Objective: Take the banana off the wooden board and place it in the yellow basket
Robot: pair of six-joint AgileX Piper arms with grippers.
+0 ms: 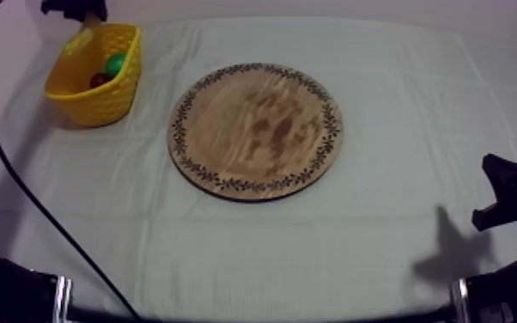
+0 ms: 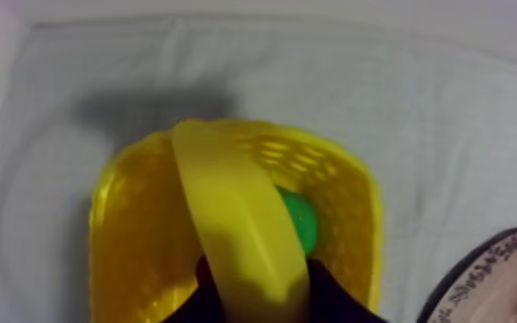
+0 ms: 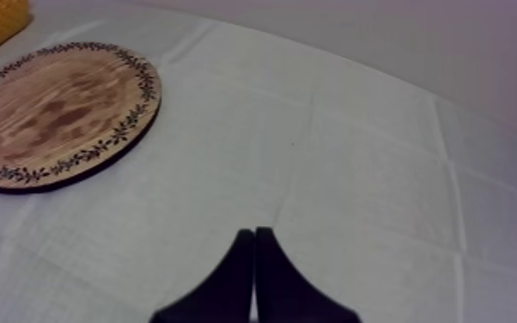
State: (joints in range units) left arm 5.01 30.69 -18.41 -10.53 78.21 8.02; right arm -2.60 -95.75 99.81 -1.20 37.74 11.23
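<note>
1. Banana: we are finding it clamped between the two black fingers of the left hand, which is gripping it at its near end. The rest of the fruit is reaching out from the fingers over the yellow basket.
2. We are recording the left hand as closed round the banana, with one finger pressing on each side of the fruit.
3. From above, the left hand is hanging at the far rim of the basket, and the banana's yellow tip is showing at that rim. We are unable to tell whether the fruit is touching the basket.
4. The basket is standing at the far left of the desk, on the grey-white cloth. Inside it, a green fruit and a small red fruit are lying close together.
5. The round wooden board is lying flat near the middle of the desk, beside the basket but not touching it. The banana is hanging apart from the board.
6. The right hand is resting low at the right side of the desk, well apart from the board. Its fingers are lying pressed together as a narrow wedge and are holding nothing.
</note>
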